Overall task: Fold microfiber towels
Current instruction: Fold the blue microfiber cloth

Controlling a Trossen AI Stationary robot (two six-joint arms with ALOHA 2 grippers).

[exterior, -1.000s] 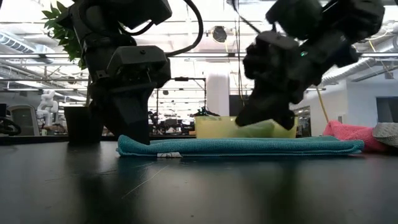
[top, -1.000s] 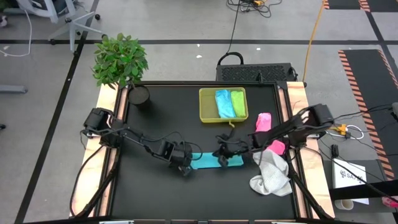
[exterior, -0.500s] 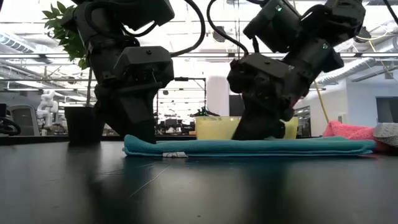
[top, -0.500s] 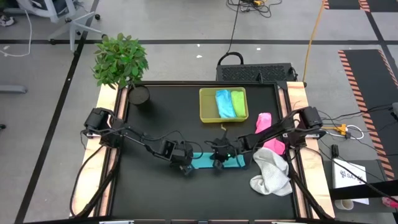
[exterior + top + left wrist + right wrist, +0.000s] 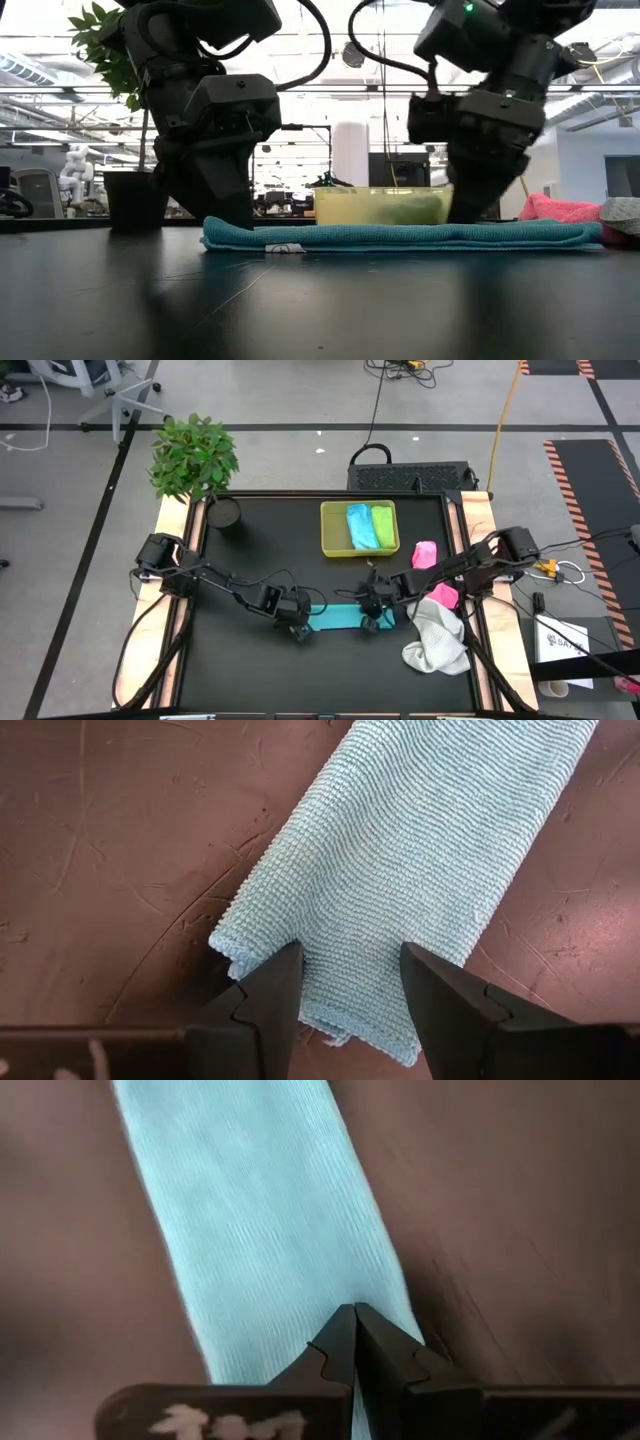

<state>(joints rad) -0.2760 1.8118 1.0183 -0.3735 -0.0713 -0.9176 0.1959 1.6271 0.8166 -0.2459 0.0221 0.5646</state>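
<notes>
High view looks straight down on the table point(image 5: 250, 550). Low view faces level across it. Both wrist views sit close above the teal towel point(image 5: 430, 850), shared by all views.

Table point(image 5: 250, 545): folded towel point(image 5: 341, 618) lying flat near front centre, left gripper point(image 5: 297, 628) on its left end, right gripper point(image 5: 375, 619) on its right end; tray point(image 5: 328, 532) behind it, two towels point(image 5: 368, 527) side by side inside; potted plant point(image 5: 195, 460) at back left corner; two more towels point(image 5: 424, 554) right of tray; crumpled towel point(image 5: 436, 637) at front right
</notes>
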